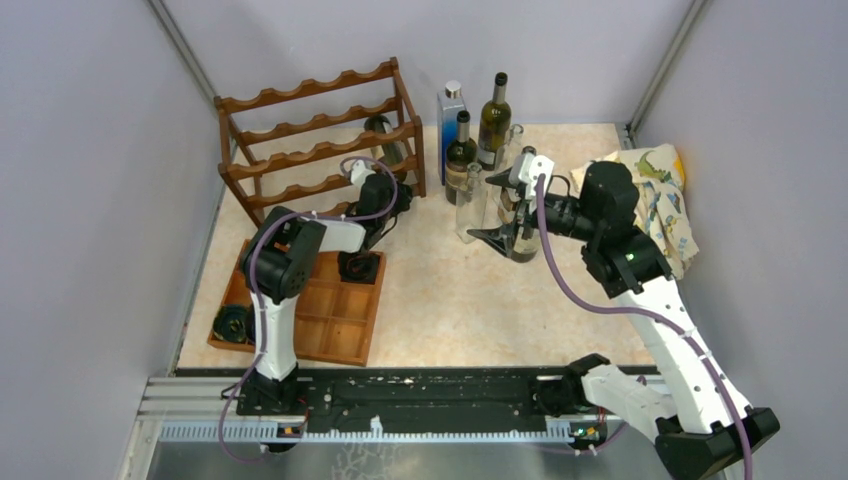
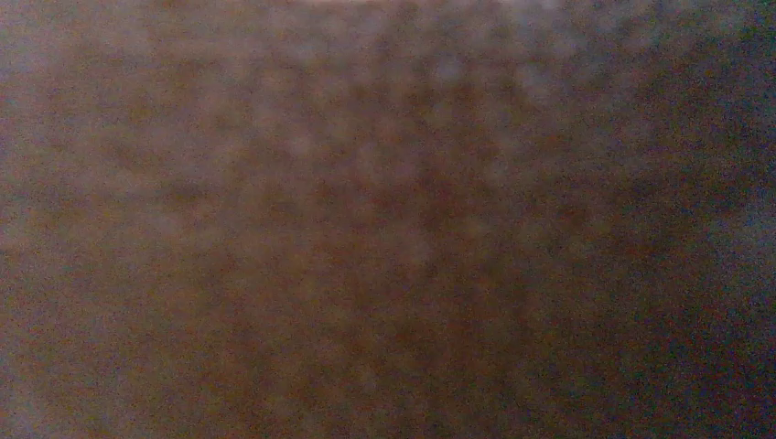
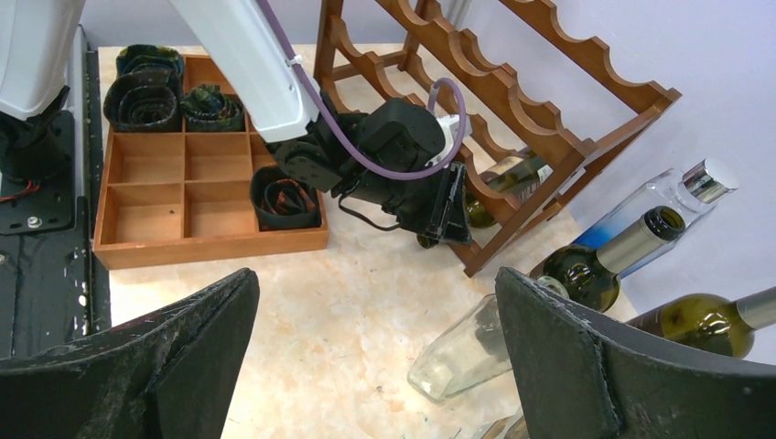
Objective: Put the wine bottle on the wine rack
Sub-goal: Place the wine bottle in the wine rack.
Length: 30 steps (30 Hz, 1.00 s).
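Observation:
The dark reddish-brown wine rack (image 1: pixel 300 130) stands at the back left, and it also shows in the right wrist view (image 3: pixel 540 110). A dark green wine bottle (image 3: pixel 509 174) with a pale label lies across a lower tier. My left gripper (image 1: pixel 397 196) is at the rack's front right corner, shut on the bottle's neck end (image 3: pixel 474 210). The left wrist view is only a brown blur. My right gripper (image 1: pixel 495 208) hangs wide open beside the standing bottles, with a clear glass bottle in view between its fingers (image 3: pixel 567 357).
A flat wooden compartment tray (image 1: pixel 345 325) holding rolled belts lies front left. Several upright bottles cluster at the back centre: a green one (image 1: pixel 494 115), a blue one (image 1: pixel 451 115) and a clear one (image 3: pixel 462 352) by my right finger. A patterned cloth (image 1: pixel 660 190) lies at right.

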Each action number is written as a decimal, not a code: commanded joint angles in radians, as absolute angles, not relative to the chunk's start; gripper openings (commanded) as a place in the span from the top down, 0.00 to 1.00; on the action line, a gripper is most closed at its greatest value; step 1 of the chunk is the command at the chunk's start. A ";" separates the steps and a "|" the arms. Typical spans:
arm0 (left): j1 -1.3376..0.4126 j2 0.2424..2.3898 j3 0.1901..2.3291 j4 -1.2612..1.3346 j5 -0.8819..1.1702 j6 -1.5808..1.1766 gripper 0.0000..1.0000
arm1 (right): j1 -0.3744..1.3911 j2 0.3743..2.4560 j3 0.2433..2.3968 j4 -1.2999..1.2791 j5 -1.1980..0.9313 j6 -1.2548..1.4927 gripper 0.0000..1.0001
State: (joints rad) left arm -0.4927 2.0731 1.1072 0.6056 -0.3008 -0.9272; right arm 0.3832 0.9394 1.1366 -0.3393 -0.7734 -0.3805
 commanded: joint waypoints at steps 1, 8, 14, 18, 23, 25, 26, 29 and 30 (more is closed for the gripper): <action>-0.481 2.070 1.172 0.682 -0.310 -0.919 0.98 | 0.375 0.922 1.140 -0.301 -0.788 -0.366 0.02; -0.460 2.088 1.214 0.614 -0.284 -0.955 0.80 | 0.376 0.920 1.141 -0.303 -0.790 -0.367 0.02; -0.459 2.086 1.228 0.579 -0.290 -0.968 0.46 | 0.376 0.920 1.143 -0.305 -0.790 -0.365 0.02; -0.459 2.081 1.220 0.571 -0.276 -0.976 0.33 | 0.374 0.920 1.144 -0.307 -0.791 -0.365 0.02; -0.459 2.056 1.181 0.571 -0.246 -0.980 0.28 | 0.374 0.919 1.143 -0.304 -0.792 -0.363 0.02; -0.459 2.038 1.154 0.571 -0.238 -0.981 0.27 | 0.374 0.918 1.143 -0.304 -0.792 -0.364 0.02; -0.458 2.027 1.138 0.571 -0.234 -0.985 0.27 | 0.374 0.917 1.140 -0.303 -0.792 -0.364 0.02; -0.460 1.996 1.094 0.566 -0.215 -0.992 0.26 | 0.373 0.915 1.140 -0.301 -0.791 -0.362 0.02; -0.459 1.985 1.082 0.560 -0.209 -0.992 0.26 | 0.374 0.915 1.138 -0.300 -0.792 -0.361 0.02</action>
